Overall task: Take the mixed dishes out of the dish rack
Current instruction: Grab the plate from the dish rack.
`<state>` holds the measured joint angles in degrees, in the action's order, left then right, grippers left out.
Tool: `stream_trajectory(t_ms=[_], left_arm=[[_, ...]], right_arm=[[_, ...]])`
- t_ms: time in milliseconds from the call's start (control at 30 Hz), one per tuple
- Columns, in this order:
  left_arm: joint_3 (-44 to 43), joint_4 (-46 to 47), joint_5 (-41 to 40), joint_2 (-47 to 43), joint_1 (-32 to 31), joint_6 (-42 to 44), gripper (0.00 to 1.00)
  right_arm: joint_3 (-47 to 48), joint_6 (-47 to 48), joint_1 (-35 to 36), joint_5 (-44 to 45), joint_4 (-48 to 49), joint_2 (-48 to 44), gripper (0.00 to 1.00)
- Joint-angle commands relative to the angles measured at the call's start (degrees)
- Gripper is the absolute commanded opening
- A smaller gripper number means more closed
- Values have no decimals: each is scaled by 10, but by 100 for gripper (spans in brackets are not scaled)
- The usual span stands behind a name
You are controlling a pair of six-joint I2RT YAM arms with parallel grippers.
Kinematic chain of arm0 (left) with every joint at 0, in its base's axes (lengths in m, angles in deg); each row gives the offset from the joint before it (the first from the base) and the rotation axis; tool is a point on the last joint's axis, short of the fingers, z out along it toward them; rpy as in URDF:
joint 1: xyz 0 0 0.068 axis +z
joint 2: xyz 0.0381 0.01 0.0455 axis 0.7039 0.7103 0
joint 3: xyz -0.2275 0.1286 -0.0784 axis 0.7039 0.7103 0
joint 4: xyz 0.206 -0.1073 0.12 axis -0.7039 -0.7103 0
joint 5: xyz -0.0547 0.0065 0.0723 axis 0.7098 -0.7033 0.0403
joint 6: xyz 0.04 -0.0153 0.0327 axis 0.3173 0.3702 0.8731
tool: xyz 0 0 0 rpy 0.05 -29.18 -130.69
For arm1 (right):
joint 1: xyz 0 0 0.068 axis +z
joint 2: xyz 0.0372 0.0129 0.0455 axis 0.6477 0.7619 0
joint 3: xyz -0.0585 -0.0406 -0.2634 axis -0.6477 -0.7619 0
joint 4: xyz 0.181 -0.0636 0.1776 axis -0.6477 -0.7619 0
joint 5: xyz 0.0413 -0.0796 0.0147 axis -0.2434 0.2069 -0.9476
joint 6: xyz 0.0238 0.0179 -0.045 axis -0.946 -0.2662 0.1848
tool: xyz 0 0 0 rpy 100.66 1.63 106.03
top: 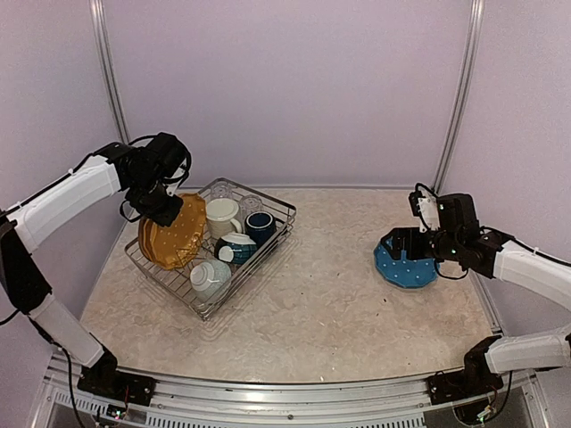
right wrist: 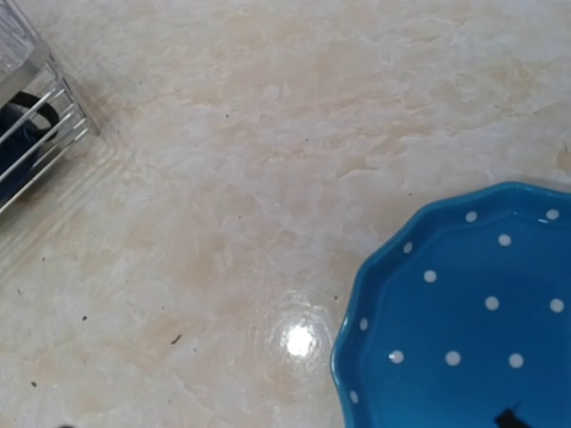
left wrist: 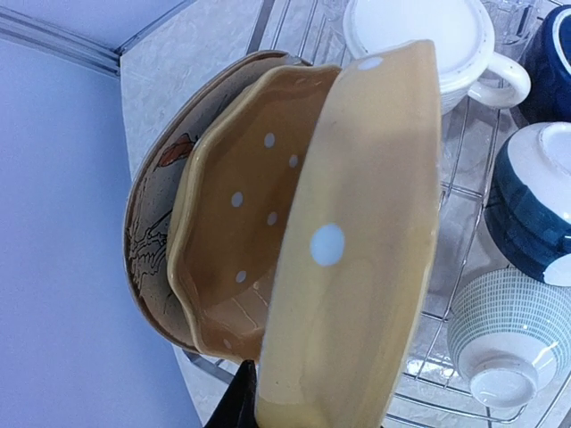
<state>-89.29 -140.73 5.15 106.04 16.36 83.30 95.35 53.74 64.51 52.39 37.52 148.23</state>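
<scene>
Two mustard-yellow plates [left wrist: 357, 267] stand on edge in the dish rack [top: 264, 260].

Pale lilac walls [top: 285, 89]; beige marbled tabletop [top: 339, 303]; bright glare [right wrist: 299, 339] on it

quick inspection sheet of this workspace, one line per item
surface: beige marbled table, glossy
job's things: dish rack holds mustard plates, bird plate, cream mug, navy mug, bowls; blue plate lies on the table at right
clutter: nothing seen
claws: left claw at a rim of the mustard plates, grip unclear; right claw open over the blue plate
cables: black loops at the wrists
surroundings: lilac walls, metal posts
</scene>
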Motion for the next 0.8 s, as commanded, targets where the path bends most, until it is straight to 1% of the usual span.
stream_trajectory(t_ms=[0,433,600,767], left_arm=[[-52,23,-31,-21,-27,-20,0],[-73,38,-48,-52,-33,-9,0],[-99,32,-20,-52,-26,-15,0],[-140,11,19,-53,-7,-50,0]], right_arm=[[-8,-8,7,0,7,-9,100],[-11,-22,7,-20,35,-9,100],[-10,-23,7,-23,38,-6,100],[-8,-26,7,-29,39,-1,100]])
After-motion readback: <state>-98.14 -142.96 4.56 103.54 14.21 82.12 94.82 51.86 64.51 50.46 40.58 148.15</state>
